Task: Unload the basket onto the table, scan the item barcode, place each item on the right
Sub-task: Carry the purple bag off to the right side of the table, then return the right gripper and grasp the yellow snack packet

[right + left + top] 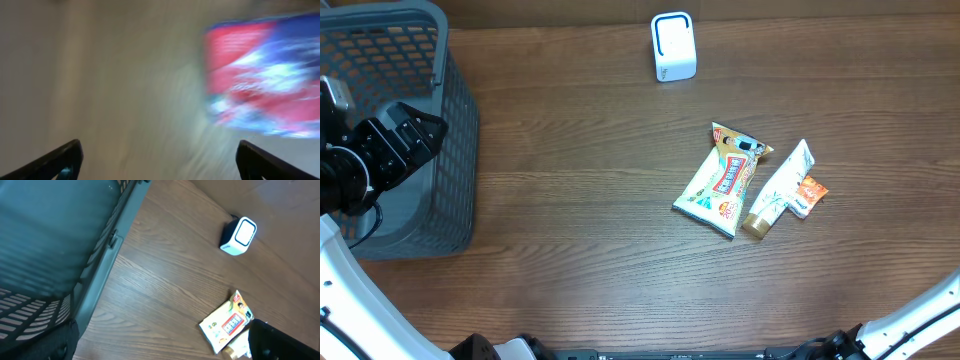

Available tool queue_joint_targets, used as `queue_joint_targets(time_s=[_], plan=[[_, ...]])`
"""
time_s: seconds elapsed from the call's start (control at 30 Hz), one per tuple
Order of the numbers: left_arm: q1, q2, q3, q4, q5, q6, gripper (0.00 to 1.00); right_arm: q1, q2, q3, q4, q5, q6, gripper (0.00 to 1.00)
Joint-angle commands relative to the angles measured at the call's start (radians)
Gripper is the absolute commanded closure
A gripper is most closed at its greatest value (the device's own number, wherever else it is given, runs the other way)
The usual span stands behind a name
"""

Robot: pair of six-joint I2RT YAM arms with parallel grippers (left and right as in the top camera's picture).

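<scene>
The table [570, 200] is dark brown with straight wood grain; the basket [450, 150] at the left is grey, its walls a grid of slots; the scanner [673, 47] at the far side is white with a blue rim; the packet [720, 182] is cream with a red panel and orange top; the tube [780, 192] is white, gold-capped, with a small orange packet beside it.

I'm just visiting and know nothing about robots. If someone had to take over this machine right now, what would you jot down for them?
Left fingers: open, holding nothing, over the basket.
Right fingers: open, holding nothing; that view is blurred.
Scanner: at the far edge of the table.
Packet and tube: lying side by side on the table, right of centre.
Done: nothing the pictures can confirm; no item is in hand.
Left: pick up an item and show its barcode to the scanner.
</scene>
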Motion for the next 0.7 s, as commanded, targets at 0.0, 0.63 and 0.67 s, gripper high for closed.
queue_joint_targets(time_s=[0.0, 0.63, 0.67], plan=[[0.004, 0.002, -0.006, 0.001, 0.009, -0.007, 0.00, 0.056, -0.066, 0.035, -0.040, -0.437, -0.144, 0.02], [0.004, 0.002, -0.006, 0.001, 0.009, -0.007, 0.00, 0.837, -0.065, -0.153, -0.333, -0.027, -0.359, 0.00], [0.004, 0.002, -0.006, 0.001, 0.009, -0.007, 0.00, 0.870, -0.065, -0.168, -0.333, 0.018, -0.331, 0.00]])
